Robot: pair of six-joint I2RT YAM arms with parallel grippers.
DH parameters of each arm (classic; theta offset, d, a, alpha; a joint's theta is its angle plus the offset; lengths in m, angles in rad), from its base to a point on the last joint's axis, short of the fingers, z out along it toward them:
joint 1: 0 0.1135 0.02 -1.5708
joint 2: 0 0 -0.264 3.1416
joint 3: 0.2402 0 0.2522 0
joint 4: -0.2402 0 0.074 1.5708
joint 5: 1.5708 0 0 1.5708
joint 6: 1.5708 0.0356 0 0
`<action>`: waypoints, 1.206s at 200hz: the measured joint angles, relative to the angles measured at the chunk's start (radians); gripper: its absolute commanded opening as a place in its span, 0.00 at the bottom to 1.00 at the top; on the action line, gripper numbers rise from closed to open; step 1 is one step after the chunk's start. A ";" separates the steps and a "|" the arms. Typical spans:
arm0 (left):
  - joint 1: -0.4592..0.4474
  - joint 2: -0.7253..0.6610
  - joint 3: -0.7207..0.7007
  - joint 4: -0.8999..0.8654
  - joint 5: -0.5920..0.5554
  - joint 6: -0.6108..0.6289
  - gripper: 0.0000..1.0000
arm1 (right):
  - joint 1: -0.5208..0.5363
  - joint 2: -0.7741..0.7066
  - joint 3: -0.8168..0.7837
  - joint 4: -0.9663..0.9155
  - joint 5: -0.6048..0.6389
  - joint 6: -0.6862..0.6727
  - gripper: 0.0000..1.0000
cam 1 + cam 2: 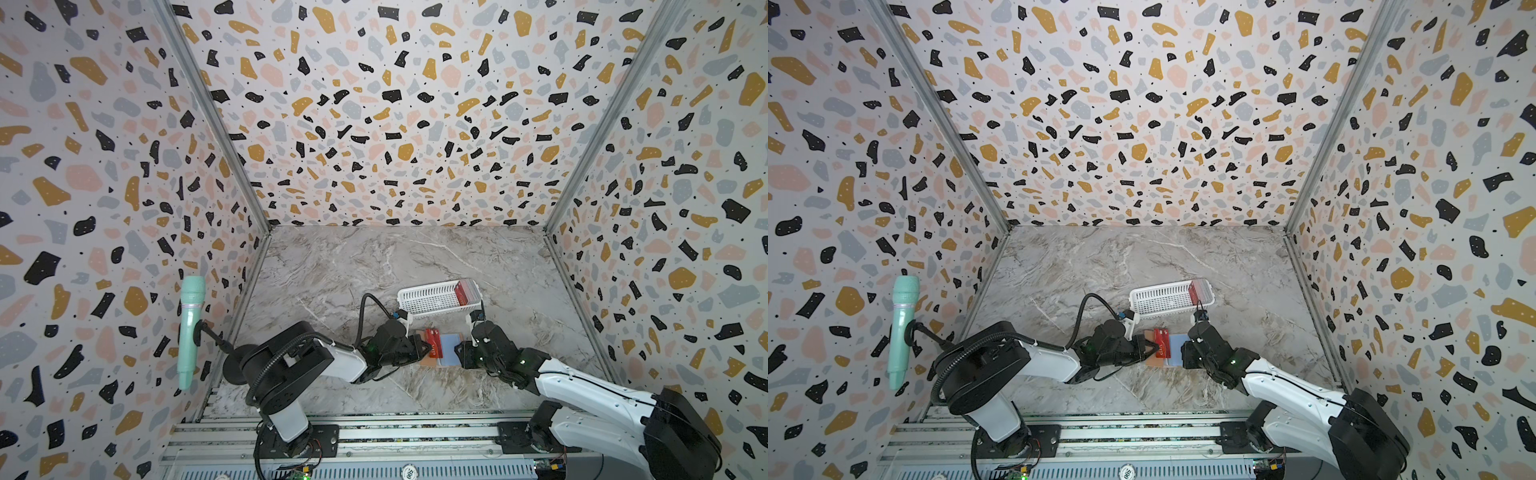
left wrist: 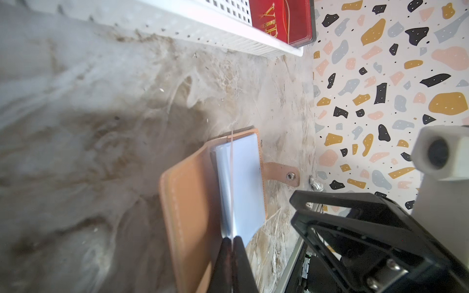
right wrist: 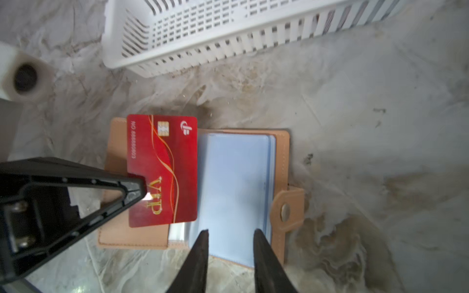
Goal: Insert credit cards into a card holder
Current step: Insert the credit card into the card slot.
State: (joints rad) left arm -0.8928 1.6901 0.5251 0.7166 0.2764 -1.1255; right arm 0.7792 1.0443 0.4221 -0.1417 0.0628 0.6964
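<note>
— Well, your left end effector [image 2: 231, 243] is pinched fully closed on one red card [image 3: 162, 170], gripping it by a long edge near the "VIP" end.

— Agreed. You have that card printed face up over the tan left flap of the card holder [image 3: 127, 236]. I can't tell you whether it touches the flap.

— Its long axis runs away from your arm bases toward the white basket [image 1: 424, 299], parallel to the holder's fold. The chip end points at the basket and the lettering end sits nearer you.

— Your holder lies open on the table [image 1: 332, 270], between your two end effectors and just on the near side of the basket. The pale blue sleeves [image 3: 233, 177] face up, and the snap tab [image 3: 286, 210] sticks out toward your right arm.

— Your right end effector [image 3: 230, 233] has its jaws partway apart with nothing gripped. The tips are at the sleeves' near edge, and I can't judge whether they touch.

— Your other cards [image 2: 281, 20] stand stacked at the basket's right-hand end.
</note>
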 measured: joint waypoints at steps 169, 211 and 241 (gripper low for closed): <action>-0.001 0.042 -0.040 0.092 0.065 -0.147 0.00 | -0.005 0.086 -0.043 0.000 0.046 0.021 0.24; -0.001 0.050 -0.036 0.094 0.075 -0.151 0.00 | -0.005 0.086 -0.043 0.000 0.047 0.021 0.22; -0.002 0.051 -0.013 0.072 0.082 -0.136 0.00 | -0.005 0.086 -0.043 0.000 0.047 0.021 0.22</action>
State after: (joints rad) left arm -0.8944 1.7416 0.5125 0.7891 0.3584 -1.2613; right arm 0.7742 1.1301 0.3786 -0.1417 0.1093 0.7174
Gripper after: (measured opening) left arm 0.042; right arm 0.223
